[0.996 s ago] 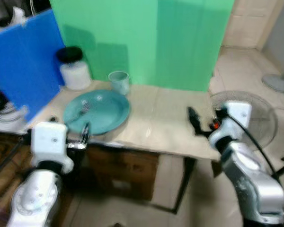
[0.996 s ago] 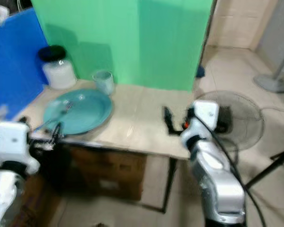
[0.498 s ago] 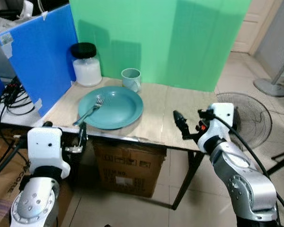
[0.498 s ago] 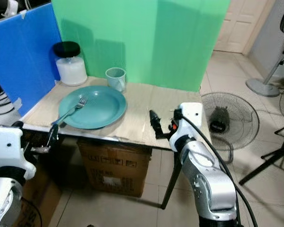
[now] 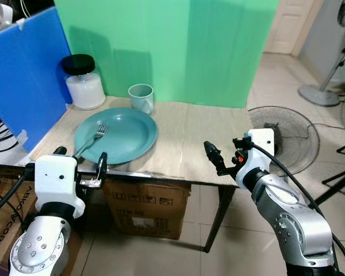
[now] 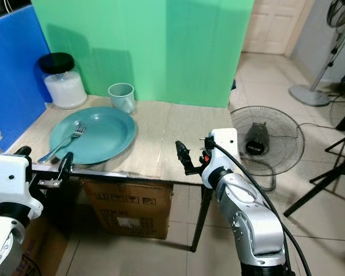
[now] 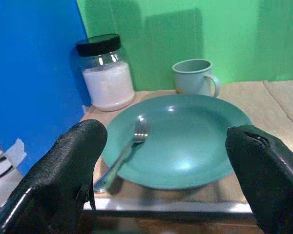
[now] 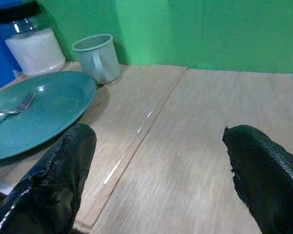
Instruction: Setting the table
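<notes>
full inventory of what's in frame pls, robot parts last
table: 1, light wood top, in front of the green backdrop.
plate: 1, teal, left part of the table.
fork: 1, silver, tines on the plate, handle over its near-left rim.
mug: 1, pale blue-grey, just behind the plate.
jar: 1, clear with white contents and black lid, back-left corner.
cardboard box: 1, brown, under the table.
blue board: 1, upright at the table's left.
green backdrop: 1, behind the table.
fans: 2, a round one lying flat right of the table, a pedestal one further back.
left gripper: open, at the near edge facing the plate.
right gripper: open, over the table's near right part.
</notes>
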